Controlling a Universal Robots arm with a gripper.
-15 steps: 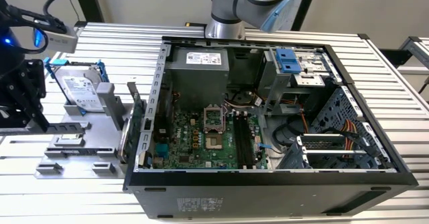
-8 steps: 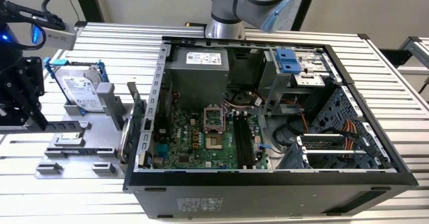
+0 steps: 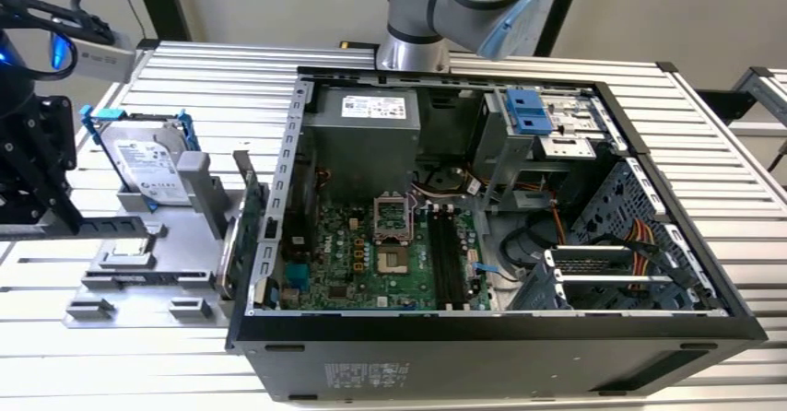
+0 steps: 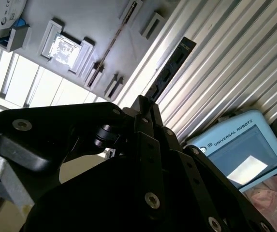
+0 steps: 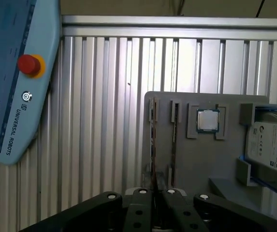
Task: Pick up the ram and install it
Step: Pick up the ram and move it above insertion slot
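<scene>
In the second wrist view the ram point(image 4: 169, 70) is a thin dark stick seen flat-on, jutting out from between the tips of my gripper point(image 4: 145, 108), which is shut on it. The first wrist view shows the same ram point(image 5: 153, 145) as a narrow line rising from my gripper point(image 5: 156, 192), above the grey holder plate point(image 5: 196, 159). In the exterior view the gripper's black body point(image 3: 35, 167) hangs at the left edge, over the holder plate point(image 3: 135, 277) and well apart from the open computer case point(image 3: 293, 153).
The motherboard point(image 3: 369, 264) with long black memory slots point(image 3: 449, 264) lies inside the case. A green expansion card point(image 3: 252, 217) and a hard drive point(image 3: 147, 158) stand on the plate. A processor chip point(image 5: 208, 121) sits in the plate. A blue teach pendant point(image 5: 7, 72) lies on the ribbed table.
</scene>
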